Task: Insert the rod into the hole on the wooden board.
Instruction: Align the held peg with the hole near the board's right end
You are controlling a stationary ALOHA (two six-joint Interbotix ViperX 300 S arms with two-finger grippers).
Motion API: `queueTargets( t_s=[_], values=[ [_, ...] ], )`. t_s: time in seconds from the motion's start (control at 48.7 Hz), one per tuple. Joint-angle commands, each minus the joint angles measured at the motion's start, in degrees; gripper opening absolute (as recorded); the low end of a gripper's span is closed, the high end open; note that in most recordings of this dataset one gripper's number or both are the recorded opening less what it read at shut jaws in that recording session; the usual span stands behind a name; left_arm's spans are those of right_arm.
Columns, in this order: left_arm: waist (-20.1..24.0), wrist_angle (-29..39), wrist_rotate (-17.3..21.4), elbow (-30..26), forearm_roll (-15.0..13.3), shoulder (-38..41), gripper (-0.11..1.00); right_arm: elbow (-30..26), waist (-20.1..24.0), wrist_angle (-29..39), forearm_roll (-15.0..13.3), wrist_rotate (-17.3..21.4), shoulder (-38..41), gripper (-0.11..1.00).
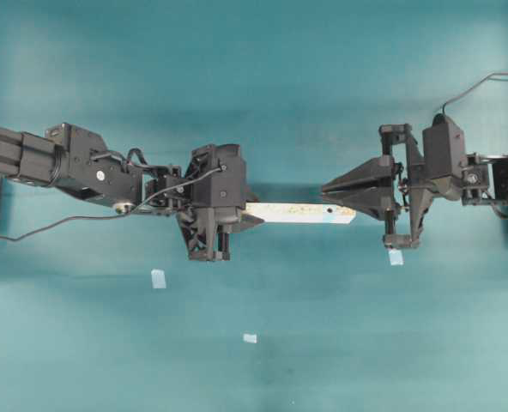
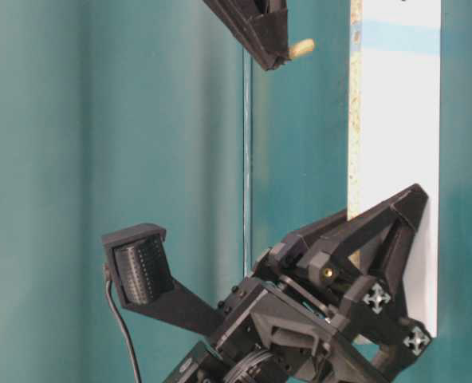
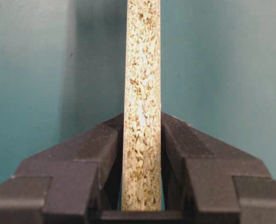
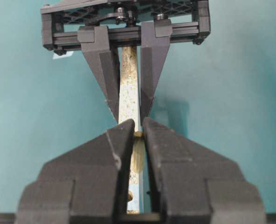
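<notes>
Right gripper (image 4: 137, 135) fills the foreground of its wrist view, its 2 fingers closed on the rod (image 4: 138, 154), a short cream peg whose end shows just past the fingertips. From table level, the rod tip pokes out of that gripper toward the wooden board (image 2: 395, 152) and stays apart from it, level with the light-blue band near the board's end. Hole: visible overhead as a dark dot near the board's blue-marked end.

Left gripper (image 3: 141, 140) is clamped on the board's opposite end; its wrist view shows the speckled particleboard edge pinched between both fingers. Overhead, the board runs between the 2 grippers, standing on the teal surface (image 1: 254, 69), with its blue-marked end reaching under the right gripper's fingertips.

3 small pale-blue tape squares (image 1: 158, 278) lie on the surface, 1 of them just beside the right gripper and the others well apart from the board.
</notes>
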Motion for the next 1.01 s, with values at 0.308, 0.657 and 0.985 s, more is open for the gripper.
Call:
queueTargets(
  t_s=[0.308, 0.657, 0.985],
  values=[
    [1.41, 0.62, 0.00, 0.35, -0.09, -0.09, 0.31, 0.53, -0.18, -2.90, 0.26, -0.53, 0.88, 0.10],
    [1.41, 0.70, -0.09, 0.18, -0.09, -0.09, 0.31, 0.44, -0.18, -4.83, 0.18, -0.53, 2.81, 0.10],
    [1.49, 0.70, -0.09, 0.18, -0.18, -0.09, 0.31, 0.26, -0.18, -4.57, -0.26, -0.53, 4.22, 0.10]
  ],
)
